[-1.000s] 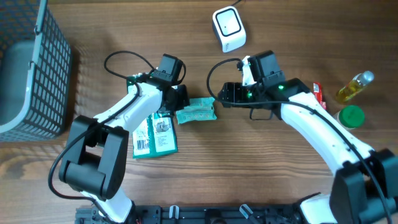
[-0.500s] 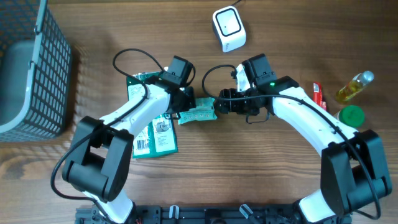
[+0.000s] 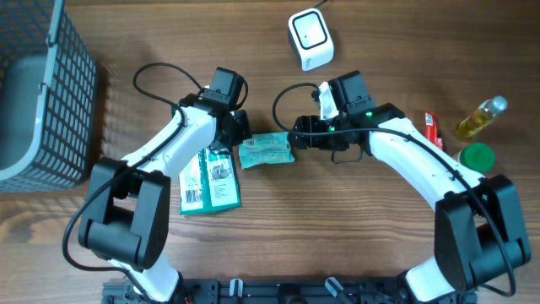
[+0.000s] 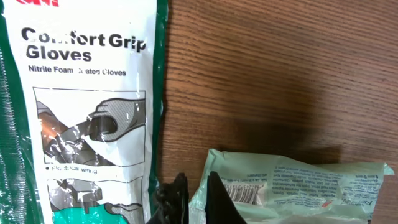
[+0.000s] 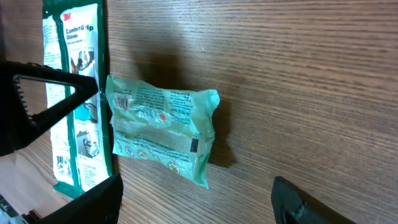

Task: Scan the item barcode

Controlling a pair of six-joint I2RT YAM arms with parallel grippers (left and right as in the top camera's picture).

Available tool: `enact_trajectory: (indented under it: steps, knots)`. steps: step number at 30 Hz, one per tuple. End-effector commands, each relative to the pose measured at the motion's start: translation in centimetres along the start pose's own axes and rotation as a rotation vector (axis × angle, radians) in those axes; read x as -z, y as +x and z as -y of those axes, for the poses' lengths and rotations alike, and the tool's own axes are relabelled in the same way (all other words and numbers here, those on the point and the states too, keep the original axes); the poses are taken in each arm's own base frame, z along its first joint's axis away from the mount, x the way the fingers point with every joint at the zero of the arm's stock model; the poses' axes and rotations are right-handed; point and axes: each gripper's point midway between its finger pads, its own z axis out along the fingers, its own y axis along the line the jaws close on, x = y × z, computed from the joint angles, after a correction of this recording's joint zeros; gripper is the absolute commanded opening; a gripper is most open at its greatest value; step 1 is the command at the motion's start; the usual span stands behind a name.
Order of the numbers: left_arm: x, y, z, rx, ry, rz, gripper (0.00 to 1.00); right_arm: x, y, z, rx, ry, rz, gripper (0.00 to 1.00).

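Left hand (image 3: 240, 137) is clamped shut, tips by the near corner of the pale green packet (image 3: 267, 152). From its wrist view that reads as just beside the film edge, though the tips sit right at the bottom of the frame. The packet lies on the table straight off those fingertips, its long axis running away from the left hand and toward the right hand (image 3: 301, 140). That right hand is wide open and holds nothing, stopped just short of the packet's far end, with the packet ahead of it. The barcode (image 4: 241, 193) faces up, at the end beside the left fingertips. The scanner (image 3: 310, 39) stands well off to the side of the right hand, clearly nearer that arm than the left. So the left hand is empty and the right has the shorter road to the scanner. My read is that the barcode end must swing toward that side.
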Motion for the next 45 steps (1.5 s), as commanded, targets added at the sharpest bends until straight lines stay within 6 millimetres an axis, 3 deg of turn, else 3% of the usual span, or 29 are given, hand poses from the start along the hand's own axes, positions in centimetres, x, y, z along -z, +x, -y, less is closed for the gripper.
enact_trajectory:
  steps: [1, 6, 13, 24, 34, 39, 45]
  knots:
    - [-0.8, 0.8, -0.4, 0.002, -0.029, -0.018, 0.04, -0.9, 0.3, 0.4, 0.004, -0.006, -0.025, 0.77]
    - [-1.7, 1.5, -0.9, 0.000, -0.030, -0.020, 0.04, -2.0, 0.8, 1.1, -0.012, 0.006, -0.056, 0.77]
    - [-2.2, 1.1, 0.2, -0.021, 0.004, 0.022, 0.04, -2.9, 1.1, 1.7, -0.021, 0.012, -0.074, 0.77]
    - [-4.2, 2.6, 1.2, -0.063, -0.008, -0.016, 0.04, -3.0, 1.6, 1.1, -0.030, -0.026, -0.098, 0.75]
    - [-4.2, 2.4, 1.3, -0.063, -0.003, -0.009, 0.04, -3.5, 1.6, 0.4, -0.047, -0.085, -0.096, 0.69]
    - [-4.2, 2.4, 1.3, -0.064, -0.003, -0.009, 0.04, -4.6, 2.5, -0.1, -0.107, -0.164, -0.114, 0.65]
    - [-4.2, 2.4, 1.3, -0.063, -0.002, -0.008, 0.04, -5.6, 4.0, 0.9, -0.210, -0.164, -0.126, 0.60]
